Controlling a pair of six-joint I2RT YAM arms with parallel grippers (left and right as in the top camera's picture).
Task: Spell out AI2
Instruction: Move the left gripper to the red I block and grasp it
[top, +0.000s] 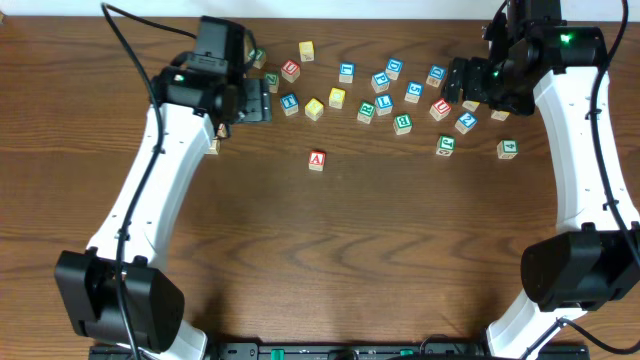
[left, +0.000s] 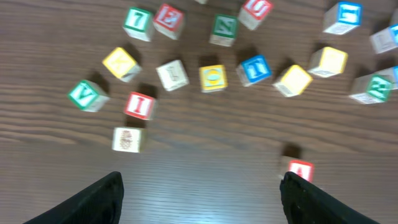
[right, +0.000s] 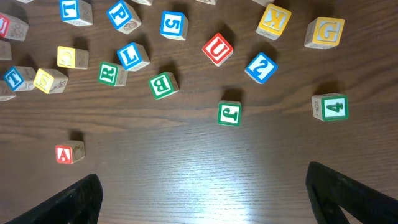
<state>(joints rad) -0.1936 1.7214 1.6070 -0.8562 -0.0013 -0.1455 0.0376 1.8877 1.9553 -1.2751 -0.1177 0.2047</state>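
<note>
The red A block (top: 317, 160) stands alone on the wooden table below the scatter of letter blocks; it also shows in the left wrist view (left: 301, 169) and the right wrist view (right: 68, 153). A red I block (left: 138, 105) lies at the left of the scatter; the left arm hides it in the overhead view. A blue 2 block (top: 466, 121) lies at the right, also in the right wrist view (right: 260, 67). My left gripper (top: 262, 100) (left: 202, 199) is open and empty above the table. My right gripper (top: 462, 80) (right: 202, 199) is open and empty.
Several other letter and number blocks spread in a band across the far half of the table, among them a green 4 (top: 508, 148), a green J (top: 445, 145), a red U (right: 217, 49) and a plain beige block (left: 127, 140).
</note>
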